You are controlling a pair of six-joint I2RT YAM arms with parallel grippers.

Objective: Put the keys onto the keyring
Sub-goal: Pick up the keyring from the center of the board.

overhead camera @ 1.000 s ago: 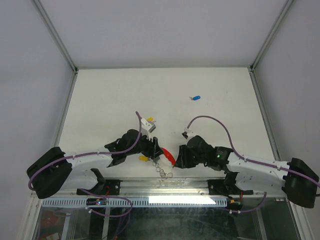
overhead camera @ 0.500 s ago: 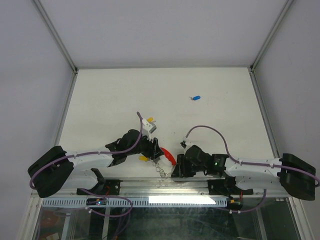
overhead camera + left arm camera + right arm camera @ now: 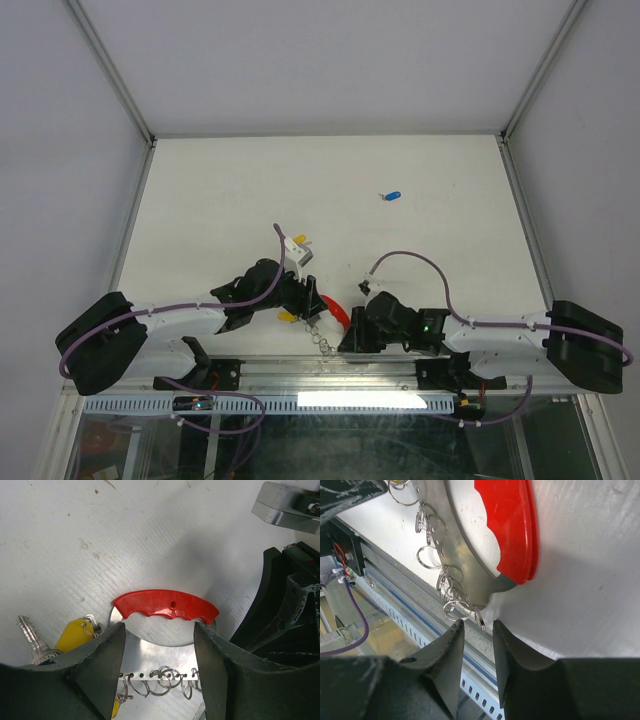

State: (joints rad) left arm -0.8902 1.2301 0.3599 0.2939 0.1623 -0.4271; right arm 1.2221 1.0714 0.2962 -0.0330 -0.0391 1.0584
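The keyring is a grey metal plate (image 3: 160, 652) with a red curved strip (image 3: 165, 605) and a row of small wire rings (image 3: 165, 680). It lies at the table's near edge, where the top view shows its red strip (image 3: 341, 313). My left gripper (image 3: 159, 630) is part open across the plate, a finger on each side edge. A yellow-capped key (image 3: 75, 634) lies left of it on one ring. My right gripper (image 3: 479, 625) stands open with a narrow gap, its tips right at the end ring (image 3: 481, 617) without pinching it. A blue-capped key (image 3: 392, 195) lies far back.
The table's front edge and a slotted metal rail (image 3: 415, 622) run right under the rings. The right arm's black wrist (image 3: 287, 615) crowds the keyring from the right. The enclosure's frame posts (image 3: 112, 75) border the table.
The right arm has swung left and toward the near edge, bringing its fingertips up to the keyring's end rings. The left gripper and the keyring have not moved.
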